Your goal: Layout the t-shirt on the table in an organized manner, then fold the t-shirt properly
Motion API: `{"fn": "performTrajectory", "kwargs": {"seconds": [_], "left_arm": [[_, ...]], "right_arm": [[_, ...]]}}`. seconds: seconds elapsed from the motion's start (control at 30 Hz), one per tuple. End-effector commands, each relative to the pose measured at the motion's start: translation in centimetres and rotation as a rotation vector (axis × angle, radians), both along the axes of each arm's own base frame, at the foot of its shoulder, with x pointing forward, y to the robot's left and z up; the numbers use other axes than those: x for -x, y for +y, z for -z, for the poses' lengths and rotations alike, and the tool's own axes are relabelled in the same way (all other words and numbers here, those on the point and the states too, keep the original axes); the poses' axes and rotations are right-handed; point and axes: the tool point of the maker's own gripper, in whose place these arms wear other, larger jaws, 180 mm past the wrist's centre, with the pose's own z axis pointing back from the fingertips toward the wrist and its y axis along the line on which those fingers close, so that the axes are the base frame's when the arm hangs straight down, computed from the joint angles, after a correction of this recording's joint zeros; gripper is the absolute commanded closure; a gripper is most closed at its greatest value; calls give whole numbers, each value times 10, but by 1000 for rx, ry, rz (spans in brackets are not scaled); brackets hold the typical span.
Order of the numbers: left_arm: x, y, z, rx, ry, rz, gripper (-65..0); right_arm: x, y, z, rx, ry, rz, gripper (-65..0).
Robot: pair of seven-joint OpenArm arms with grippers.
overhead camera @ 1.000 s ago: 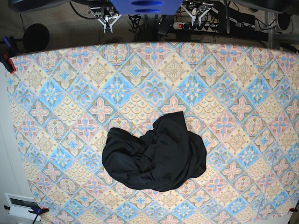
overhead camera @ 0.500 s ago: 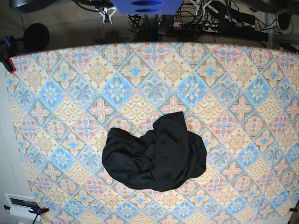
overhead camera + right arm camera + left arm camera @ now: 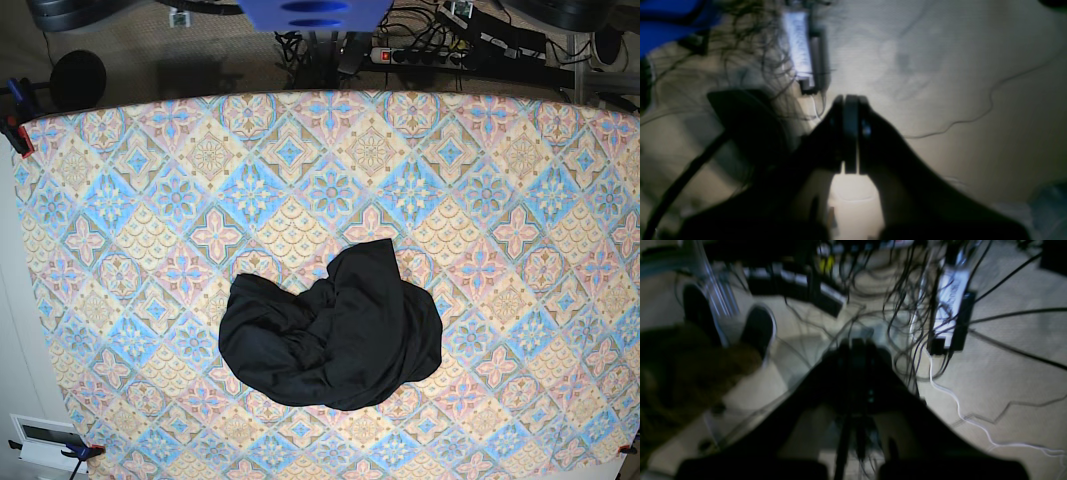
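Currently the t-shirt (image 3: 330,330) lies bunched in a crumpled black heap on the table (image 3: 120,200), a little toward the near edge and about midway between the left and right edges, with patterned cloth bare all around it. Neither arm is over the table. Both wrist views look down at the floor and tangled cables (image 3: 907,306). The left gripper (image 3: 857,350) is pressed closed and empty, and the right gripper (image 3: 850,103) likewise has its fingers together on nothing.
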Motion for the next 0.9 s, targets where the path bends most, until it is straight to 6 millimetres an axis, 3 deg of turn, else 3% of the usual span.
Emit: {"fn": "performTrajectory", "kwargs": {"seconds": [0.0,0.27,0.5,0.6,0.8,0.87], "left_arm": [[4,9,-12,-17,-16,8,-2],[-35,20,-84,-49,-204,17,-2],[-97,5,-144,-21,-400,110,-2],[-117,5,-160,-32,-424,111,-2],[-181,9,-180,-60,-543,100,-2],[-204,11,-182,-68,-565,88,-2]], "right_arm": [[-9,-3,-11,-9,-44,11,0],[-57,-8,-80,-46,-233,-36,0],[-115,-27,-140,13,-348,-35,0],[-135,-20,-162,7,-389,-62,0],[-146,-9,-172,-12,-423,-81,0],[-163,3,-173,-41,-461,-95,0]]}}
